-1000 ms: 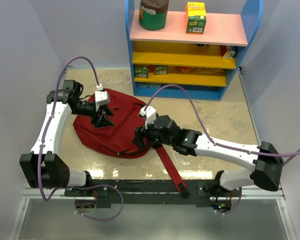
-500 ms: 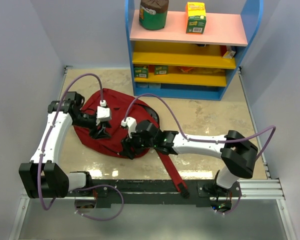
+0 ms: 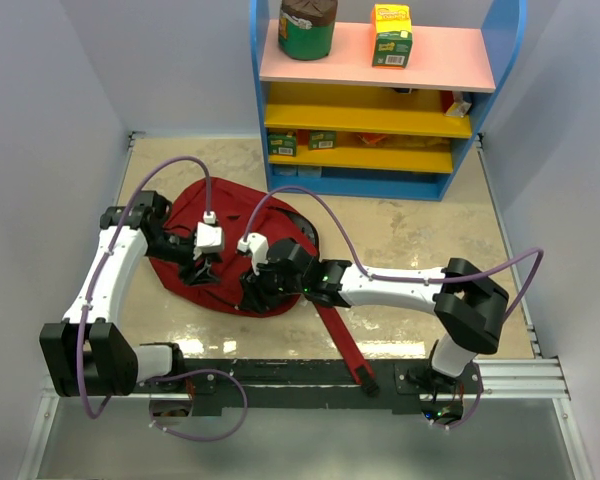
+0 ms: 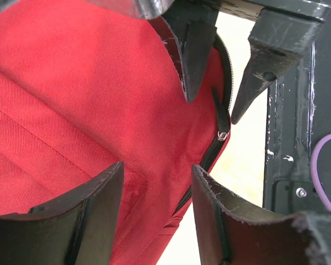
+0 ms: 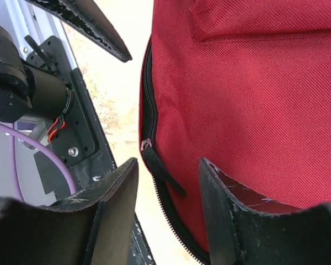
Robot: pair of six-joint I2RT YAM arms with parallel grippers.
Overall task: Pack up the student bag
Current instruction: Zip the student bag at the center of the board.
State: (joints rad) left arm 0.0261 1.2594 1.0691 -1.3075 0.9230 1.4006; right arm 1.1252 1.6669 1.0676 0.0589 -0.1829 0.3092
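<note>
One red backpack (image 3: 230, 250) lies flat near the worktop's (image 3: 420, 235) left edge, its zipper pull (image 5: 147, 145) at the near rim. Two grippers, left (image 4: 154, 182) and right (image 5: 168, 182), hover over it, fingers spread, holding nothing. The zipper seems the step in hand; a pinch on its tab comes next.
</note>
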